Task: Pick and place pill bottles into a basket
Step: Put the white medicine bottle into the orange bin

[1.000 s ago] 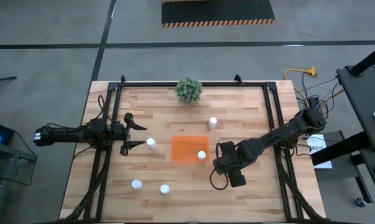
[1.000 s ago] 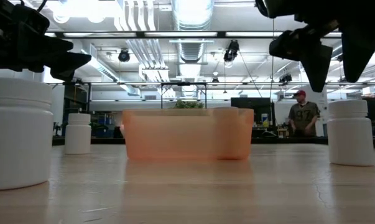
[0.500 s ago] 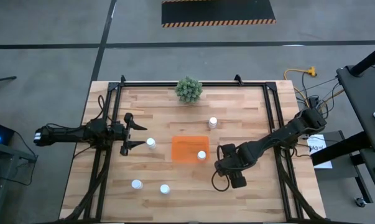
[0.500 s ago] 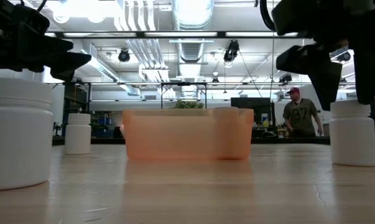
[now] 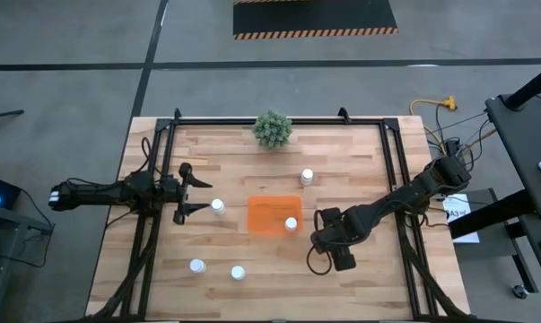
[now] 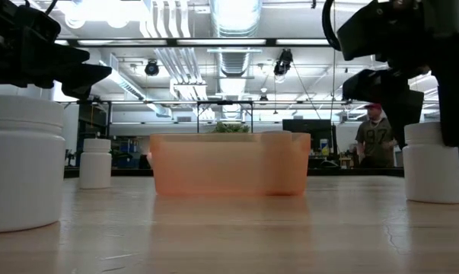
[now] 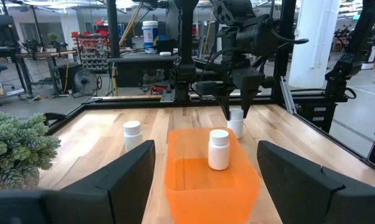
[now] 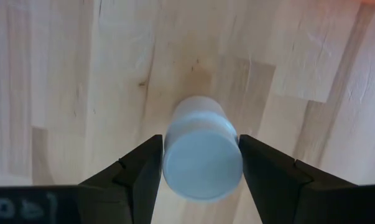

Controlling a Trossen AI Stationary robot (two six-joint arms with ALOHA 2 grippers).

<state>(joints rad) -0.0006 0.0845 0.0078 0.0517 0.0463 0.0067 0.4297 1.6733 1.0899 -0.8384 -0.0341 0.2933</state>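
The right arm's fingers stood down around a white pill bottle on the tabletop, one at each side of its cap, not visibly clamped on it, at about four o'clock from the orange basket. One bottle stood inside the basket. The left arm's fingers hung spread wide at nine o'clock, beside another bottle.

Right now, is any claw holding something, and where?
Left claw: nothing. Right claw is around a pill bottle's top, but a grip cannot be told.
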